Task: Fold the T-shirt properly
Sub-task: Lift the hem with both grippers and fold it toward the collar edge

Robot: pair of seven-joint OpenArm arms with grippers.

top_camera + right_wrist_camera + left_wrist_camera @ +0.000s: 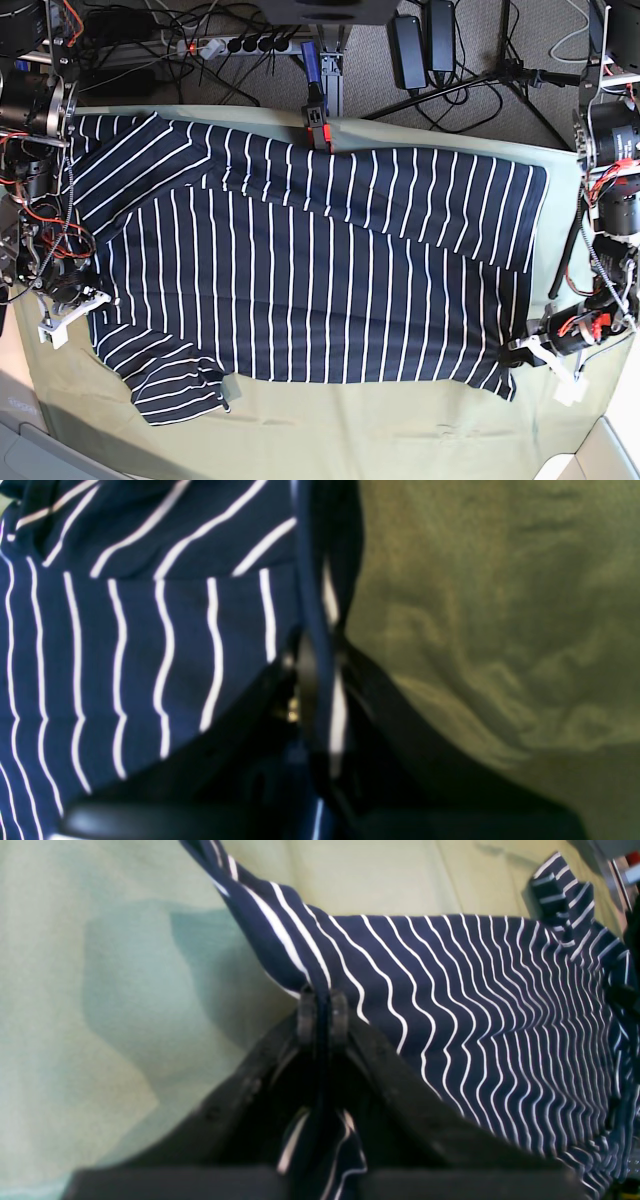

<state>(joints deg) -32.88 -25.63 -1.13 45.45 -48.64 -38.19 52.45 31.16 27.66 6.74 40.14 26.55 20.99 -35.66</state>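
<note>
Now both jaws pinch the T-shirt (310, 270), left jaws (322, 1012) and right jaws (320, 670) at opposite edges.

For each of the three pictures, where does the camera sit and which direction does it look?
Left wrist: on the left arm, looking along the left claw, shut on the T-shirt.
Right wrist: on the right arm, looking along the right claw, shut on a shirt edge.
Base: overhead, looking down at the shirt spread on the green cloth; both arms show at the sides.
Shared: all views show the striped shirt and the cloth.
</note>
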